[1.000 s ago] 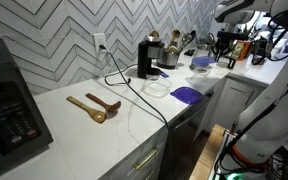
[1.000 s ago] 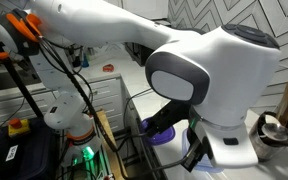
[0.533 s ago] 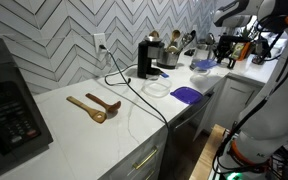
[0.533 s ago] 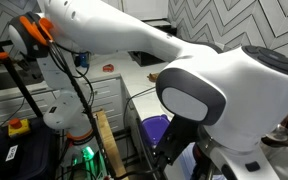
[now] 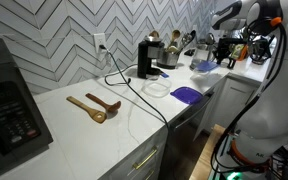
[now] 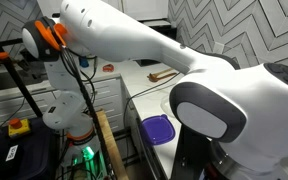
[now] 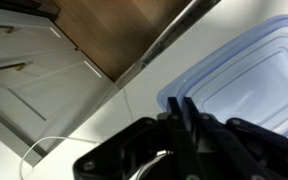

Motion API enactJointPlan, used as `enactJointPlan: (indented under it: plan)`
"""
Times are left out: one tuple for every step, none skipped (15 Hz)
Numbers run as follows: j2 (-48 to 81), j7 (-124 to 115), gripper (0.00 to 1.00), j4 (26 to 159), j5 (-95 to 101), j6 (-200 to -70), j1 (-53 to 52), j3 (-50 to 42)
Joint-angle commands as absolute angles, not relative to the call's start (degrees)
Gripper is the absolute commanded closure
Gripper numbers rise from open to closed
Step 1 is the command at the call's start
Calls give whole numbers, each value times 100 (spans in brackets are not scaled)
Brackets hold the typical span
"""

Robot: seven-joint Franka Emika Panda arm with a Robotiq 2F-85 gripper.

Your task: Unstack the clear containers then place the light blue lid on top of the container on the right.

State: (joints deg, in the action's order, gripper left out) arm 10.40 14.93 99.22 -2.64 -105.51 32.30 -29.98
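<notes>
Blue-purple flat plastic lid (image 7: 246, 80) held by black gripper (image 7: 184, 105) in wrist view, fingers closed on its edge; clear round plastic tub (image 5: 156, 88) shows only in an exterior view.

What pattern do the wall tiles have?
White wall tiles form a chevron zigzag; best in an exterior view.

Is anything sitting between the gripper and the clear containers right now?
Nothing tall. Only another flat blue-purple lid appears to lie between the gripper and the clear containers; coming from above should clear it.
</notes>
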Motion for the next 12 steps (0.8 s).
enactJointPlan:
  plan:
    - [1397, 2007, 98, 9650, -521, -10754, 3523, -2849]
    - [1438, 2096, 98, 9621, -544, -10840, 3563, -2817]
    - [1490, 2195, 98, 9580, -598, -10894, 3614, -2776]
    - [1548, 2292, 98, 9535, -669, -10933, 3671, -2726]
    - [1601, 2390, 98, 9495, -758, -10932, 3729, -2671]
    - [1668, 2495, 98, 9443, -850, -10915, 3788, -2609]
    - [1726, 2572, 98, 9384, -936, -10874, 3846, -2551]
    - [1794, 2659, 98, 9317, -1033, -10786, 3914, -2489]
    - [1846, 2732, 98, 9269, -1090, -10755, 3968, -2434]
    - [1914, 2788, 98, 9200, -1117, -10734, 4022, -2380]
    - [1970, 2841, 98, 9138, -1146, -10739, 4079, -2325]
    - [2011, 2886, 98, 9093, -1172, -10754, 4122, -2264]
